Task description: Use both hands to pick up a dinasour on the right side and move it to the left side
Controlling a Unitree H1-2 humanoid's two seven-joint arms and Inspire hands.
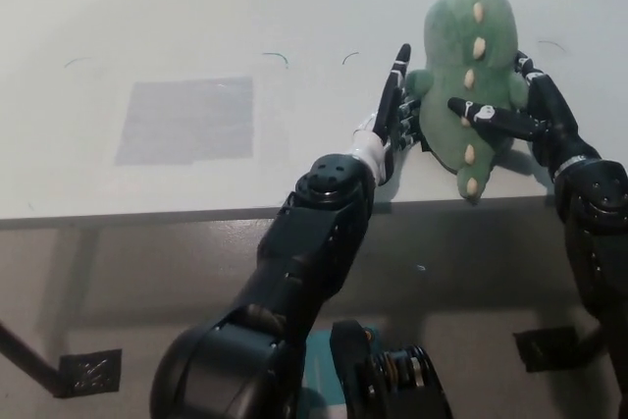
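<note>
I am seeing the green plush dinosaur sitting right on the white table, left hand pressing its flank, fingers extended, right hand gripping opposite side, grey patch lying far left.

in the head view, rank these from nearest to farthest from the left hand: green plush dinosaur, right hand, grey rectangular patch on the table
1. Green plush dinosaur: immediately beside the left hand, on its right.
2. Black right hand: on the dinosaur's far side, further right.
3. Grey rectangular patch: well off to the left on the table.
</note>
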